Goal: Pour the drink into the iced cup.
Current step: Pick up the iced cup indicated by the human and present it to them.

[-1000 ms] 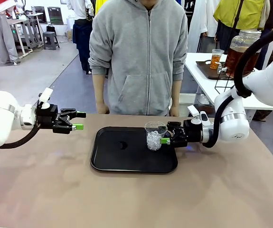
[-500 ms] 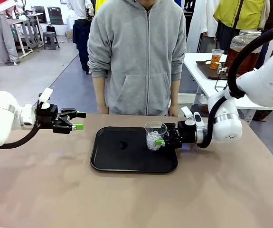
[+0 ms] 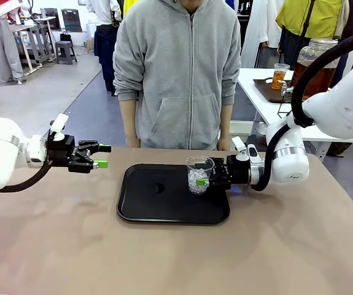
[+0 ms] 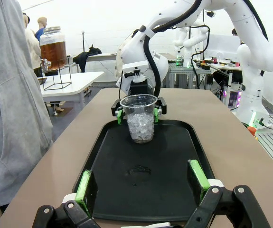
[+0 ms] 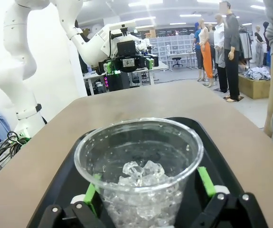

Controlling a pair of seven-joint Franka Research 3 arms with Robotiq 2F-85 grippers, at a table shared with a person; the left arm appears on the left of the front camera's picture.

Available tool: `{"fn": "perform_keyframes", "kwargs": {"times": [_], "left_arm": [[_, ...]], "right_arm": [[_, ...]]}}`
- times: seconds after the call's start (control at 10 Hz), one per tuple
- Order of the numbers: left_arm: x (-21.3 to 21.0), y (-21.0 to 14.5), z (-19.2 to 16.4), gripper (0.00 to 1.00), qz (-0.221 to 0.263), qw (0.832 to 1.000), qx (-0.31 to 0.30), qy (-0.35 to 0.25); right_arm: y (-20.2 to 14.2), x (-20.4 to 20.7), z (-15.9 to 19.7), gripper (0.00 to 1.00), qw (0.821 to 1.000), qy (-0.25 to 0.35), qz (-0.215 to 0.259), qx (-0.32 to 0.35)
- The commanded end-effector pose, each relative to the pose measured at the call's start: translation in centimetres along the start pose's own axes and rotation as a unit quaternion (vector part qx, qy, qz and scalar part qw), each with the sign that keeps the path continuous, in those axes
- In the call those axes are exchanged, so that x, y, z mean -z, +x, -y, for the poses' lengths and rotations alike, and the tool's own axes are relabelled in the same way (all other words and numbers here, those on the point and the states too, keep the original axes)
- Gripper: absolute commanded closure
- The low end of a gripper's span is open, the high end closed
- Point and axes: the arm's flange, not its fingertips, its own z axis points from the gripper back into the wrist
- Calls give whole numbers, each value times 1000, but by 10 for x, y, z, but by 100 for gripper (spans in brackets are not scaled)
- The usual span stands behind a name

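Right end effector point(image 3: 201, 179) is spread wide, with the iced cup point(image 3: 199, 166) sitting right between its fingers on the black tray point(image 3: 145, 209). Can't tell if the pads actually touch it. Left end effector point(image 3: 100, 156) hangs over the worktop point(image 3: 53, 246), wide open as well, cup well ahead of it. The drink point(image 3: 314, 64) is in its jar on another table, way off behind the right end effector.

Left of tray point(image 3: 140, 206) lies bare; iced cup point(image 3: 199, 174) and right tool point(image 3: 201, 180) block its right.

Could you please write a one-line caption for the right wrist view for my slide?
The open right gripper straddles the ice-filled clear cup on the black tray, ready to grasp.
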Motion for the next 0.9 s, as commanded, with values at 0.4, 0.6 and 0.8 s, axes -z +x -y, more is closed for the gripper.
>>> {"fn": "perform_keyframes", "kwargs": {"times": [0.4, 0.6, 0.8], "left_arm": [[1, 2, 0, 0, 0, 1000, -1, 0], [1, 2, 0, 0, 0, 1000, -1, 0], [1, 2, 0, 0, 0, 1000, -1, 0]], "right_arm": [[1, 12, 1, 24, 998, 42, 4, 38], [5, 12, -2, 24, 999, 42, 2, 31], [26, 7, -3, 24, 999, 31, 1, 6]]}}
